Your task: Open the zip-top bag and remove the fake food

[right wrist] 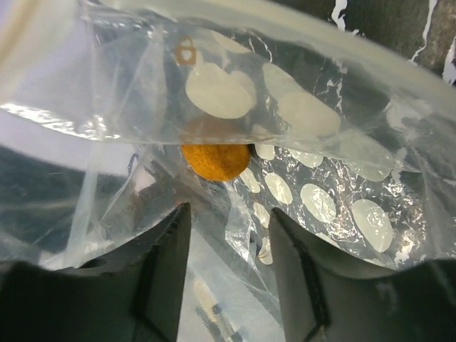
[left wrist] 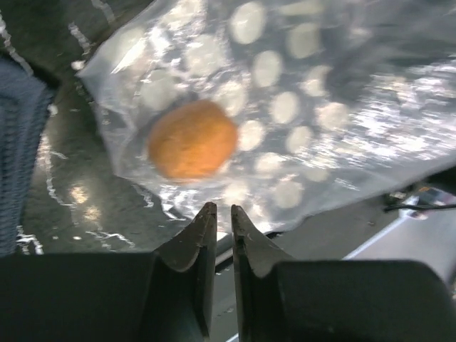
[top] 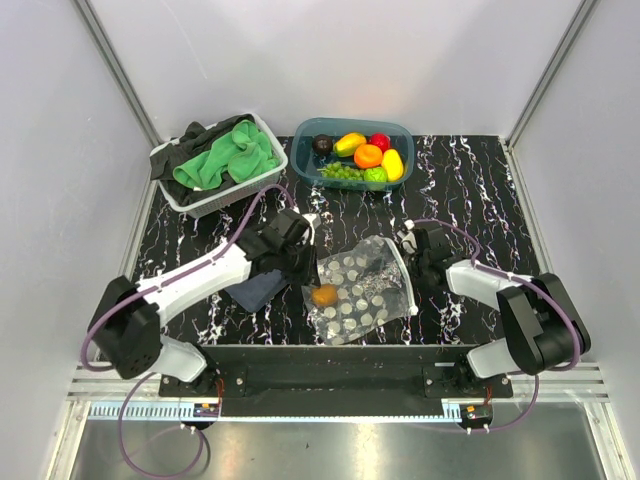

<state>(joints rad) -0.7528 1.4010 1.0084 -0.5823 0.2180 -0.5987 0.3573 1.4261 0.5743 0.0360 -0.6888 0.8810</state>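
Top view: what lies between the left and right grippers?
The bag lies between the left gripper and right gripper, with one orange piece inside, nearer the left gripper. The top view shows this.

Bare black marbled tabletop (top: 480, 200) far right, white slatted basket (top: 200, 205) and teal translucent tub (top: 303, 150) along far edge, clear polka-dot plastic bag (top: 370, 285) near centre, folded blue-grey cloth (top: 255, 292) beside its left.

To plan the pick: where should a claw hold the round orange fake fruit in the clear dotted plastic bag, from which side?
Probably across the middle of the orange fake fruit, from the right claw side: it is a ball, plastic covers its top, and the clear dotted plastic bag seems to gape there.
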